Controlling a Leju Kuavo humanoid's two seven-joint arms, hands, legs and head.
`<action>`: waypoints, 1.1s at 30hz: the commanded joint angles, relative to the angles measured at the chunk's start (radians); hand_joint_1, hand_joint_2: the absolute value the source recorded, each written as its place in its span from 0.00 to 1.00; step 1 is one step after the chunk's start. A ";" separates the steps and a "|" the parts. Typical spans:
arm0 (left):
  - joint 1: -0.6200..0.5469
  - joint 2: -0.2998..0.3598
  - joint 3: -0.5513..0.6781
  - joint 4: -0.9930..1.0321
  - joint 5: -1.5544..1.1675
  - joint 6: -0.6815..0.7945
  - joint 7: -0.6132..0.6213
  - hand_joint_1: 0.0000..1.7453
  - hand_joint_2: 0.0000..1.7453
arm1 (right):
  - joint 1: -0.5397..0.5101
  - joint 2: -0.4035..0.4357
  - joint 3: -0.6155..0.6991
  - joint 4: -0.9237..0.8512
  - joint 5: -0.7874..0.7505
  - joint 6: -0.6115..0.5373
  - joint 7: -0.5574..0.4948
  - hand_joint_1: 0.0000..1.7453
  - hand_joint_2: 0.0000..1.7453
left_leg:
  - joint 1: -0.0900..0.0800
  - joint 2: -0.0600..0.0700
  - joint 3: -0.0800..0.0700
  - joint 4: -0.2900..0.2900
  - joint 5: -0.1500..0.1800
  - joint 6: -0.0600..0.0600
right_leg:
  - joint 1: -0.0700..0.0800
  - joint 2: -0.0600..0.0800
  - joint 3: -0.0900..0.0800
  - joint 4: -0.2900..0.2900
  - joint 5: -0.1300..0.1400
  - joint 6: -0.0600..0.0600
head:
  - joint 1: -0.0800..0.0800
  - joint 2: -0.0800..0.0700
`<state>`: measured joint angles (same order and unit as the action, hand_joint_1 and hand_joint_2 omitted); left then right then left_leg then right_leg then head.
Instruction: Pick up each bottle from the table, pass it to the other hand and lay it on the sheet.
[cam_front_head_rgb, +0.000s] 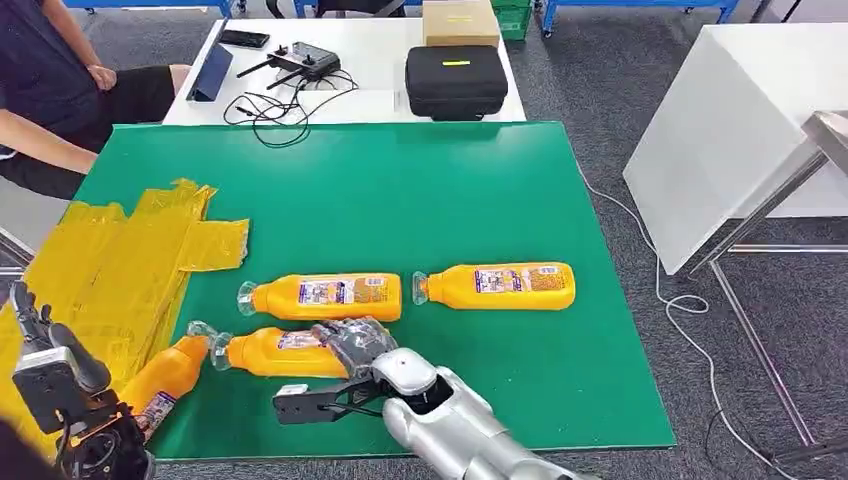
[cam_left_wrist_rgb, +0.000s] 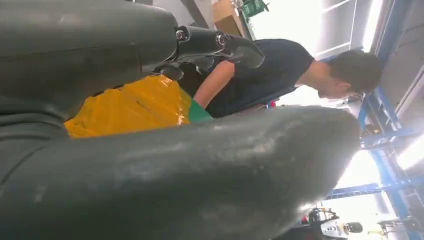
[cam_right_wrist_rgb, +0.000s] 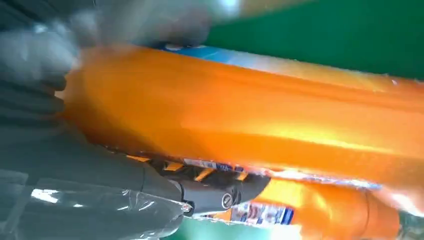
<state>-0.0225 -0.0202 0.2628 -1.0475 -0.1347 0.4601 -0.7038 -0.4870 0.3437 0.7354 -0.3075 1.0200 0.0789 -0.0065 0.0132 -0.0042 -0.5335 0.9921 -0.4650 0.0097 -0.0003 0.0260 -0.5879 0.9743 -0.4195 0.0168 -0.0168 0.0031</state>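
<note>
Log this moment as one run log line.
right hand grips nearest orange plastic bottle on green table | left hand open, beside yellow plastic sheet | one bottle on sheet

The rear end of the orange plastic bottle with the clear cap (cam_front_head_rgb: 262, 352) lies under the dark fingers (cam_front_head_rgb: 350, 338) of the right hand (cam_front_head_rgb: 352, 345), so whether they grip it or only rest on it cannot be told. In the right wrist view that bottle (cam_right_wrist_rgb: 260, 120) is blurred, its label unreadable beside the thumb (cam_right_wrist_rgb: 100, 175), and its right end runs past the picture's edge. The left hand (cam_front_head_rgb: 40, 335) is cut off at the head view's lower left corner. The crinkled yellow plastic sheet (cam_left_wrist_rgb: 130, 105) shows as a patch between finger and thumb. Another orange bottle (cam_front_head_rgb: 165, 380) is partly hidden behind the left wrist.
</note>
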 joint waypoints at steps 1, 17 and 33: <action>-0.003 0.022 -0.013 0.034 0.012 -0.003 0.006 0.00 0.00 | 0.002 -0.014 -0.118 0.017 -0.073 -0.060 -0.051 1.00 1.00 | 0.000 -0.001 0.002 -0.002 0.000 0.000 | 0.000 -0.004 0.002 -0.001 -0.001 0.001 | 0.000 0.000; 0.131 -0.063 0.216 -0.144 0.109 -0.295 0.006 0.00 0.00 | 0.122 -0.044 -0.151 -0.247 -0.196 -0.218 -0.235 1.00 1.00 | 0.001 0.000 -0.007 0.000 -0.001 0.000 | 0.001 -0.001 -0.007 0.000 -0.001 0.001 | 0.000 0.000; 0.353 -0.287 0.200 -0.782 0.187 -0.811 0.134 0.00 1.00 | 0.229 -0.112 -0.212 -0.495 -0.299 -0.244 -0.278 1.00 1.00 | -0.001 -0.002 -0.011 0.001 -0.002 0.001 | 0.000 -0.004 -0.008 -0.002 -0.002 0.001 | 0.000 0.000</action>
<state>0.2619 -0.2506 0.5550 -1.6577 -0.0115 -0.2586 -0.6337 -0.2336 0.2583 0.5737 -0.7442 0.7374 -0.1610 -0.2617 0.0124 -0.0054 -0.5471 0.9922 -0.4658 0.0104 -0.0011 0.0250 -0.5991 0.9722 -0.4197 0.0171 -0.0168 0.0030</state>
